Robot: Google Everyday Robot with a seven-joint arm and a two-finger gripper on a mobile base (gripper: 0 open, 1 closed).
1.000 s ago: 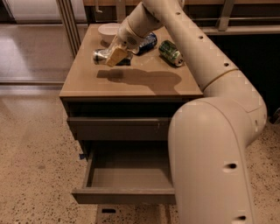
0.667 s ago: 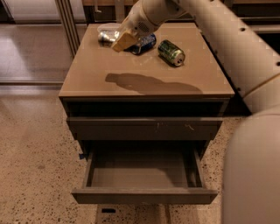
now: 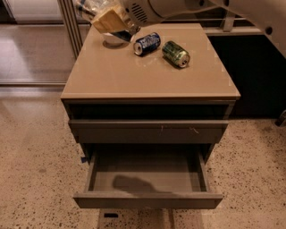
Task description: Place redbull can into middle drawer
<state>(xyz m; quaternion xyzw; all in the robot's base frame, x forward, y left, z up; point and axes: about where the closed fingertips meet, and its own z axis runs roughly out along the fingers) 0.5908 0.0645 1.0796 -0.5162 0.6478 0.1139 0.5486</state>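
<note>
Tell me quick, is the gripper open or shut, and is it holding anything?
Gripper: closed, holding the redbull can, raised above the back left corner of the cabinet top.

A tan-topped cabinet [image 3: 147,76] stands on speckled terrazzo floor [image 3: 35,179]. Behind it to the left, metal posts [image 3: 67,18] edge a glossy, reflective floor; a dark panel [image 3: 254,80] is to its right. The gripper [image 3: 107,19], clamping the redbull can [image 3: 87,7], hangs over the cabinet's back left corner.
</note>
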